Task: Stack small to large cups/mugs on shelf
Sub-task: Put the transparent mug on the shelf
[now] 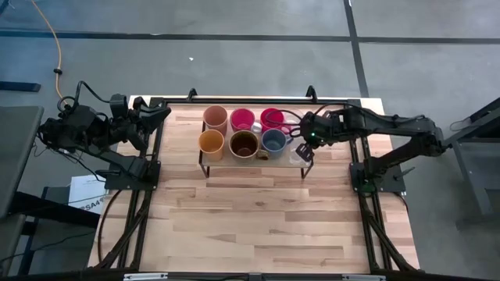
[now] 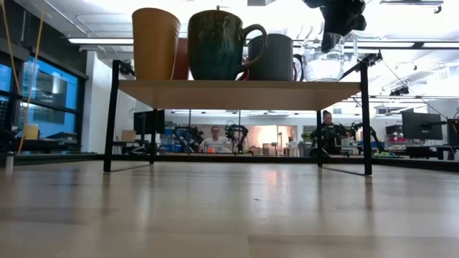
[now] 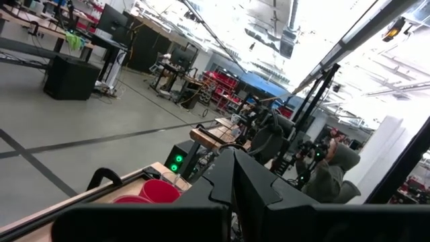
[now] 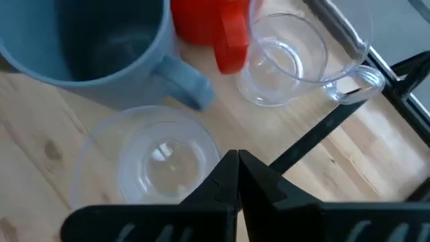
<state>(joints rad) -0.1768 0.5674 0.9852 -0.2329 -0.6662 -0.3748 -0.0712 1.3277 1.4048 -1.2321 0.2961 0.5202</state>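
1. The shelf (image 1: pixel 205 160) stood across the far middle of the table (image 1: pixel 258 226), and six coloured cups sat on it in two rows: the peach tumbler (image 1: pixel 216 118), a pink cup (image 1: pixel 241 119) and a red cup (image 1: pixel 272 119) behind, the orange-yellow cup (image 1: pixel 211 144), dark-brown mug (image 1: pixel 244 144) and grey-blue mug (image 1: pixel 273 141) in front.
2. The right gripper (image 1: pixel 305 150) hung over the shelf's right end, and its fingers (image 4: pixel 259 175) met at the tips, closed on nothing, just above a clear glass cup (image 4: pixel 158 158).
3. A second clear glass cup (image 4: pixel 282 60) stood beside the red cup's handle (from above, both glasses were barely traceable against the wood).
4. In the low view the rear row was mostly hidden behind the front mugs, and the right arm was cut off at the frame's top.
5. The left gripper (image 1: pixel 160 112) waited at the table's far left corner; its fingers looked pressed together, holding nothing.
6. A person (image 2: pixel 214 137) sat far back in the room, too small to describe.
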